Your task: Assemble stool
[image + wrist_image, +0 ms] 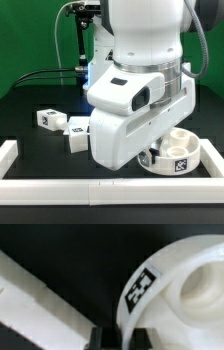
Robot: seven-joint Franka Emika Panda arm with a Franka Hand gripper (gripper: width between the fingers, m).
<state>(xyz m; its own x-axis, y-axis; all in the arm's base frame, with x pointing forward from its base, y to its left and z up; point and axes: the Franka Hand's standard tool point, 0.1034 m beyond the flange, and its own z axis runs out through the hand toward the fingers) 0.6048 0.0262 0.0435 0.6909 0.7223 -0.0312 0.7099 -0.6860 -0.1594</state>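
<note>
The stool seat [183,140] sits at 4 o'clock in the exterior view, half under the wrist. The end effector [120,340] is pressed together, apparently pinching the seat's tagged rim. It's round, so there's no long axis to line up.

Robotics lab bench, white robot arm [135,80] on a matte black tabletop [40,100], green backdrop [30,35], black cables [45,70] strung behind, white border rails [60,187] edging the work area, white seat [178,155] and legs [50,118] carrying black-and-white square marker tags.
</note>
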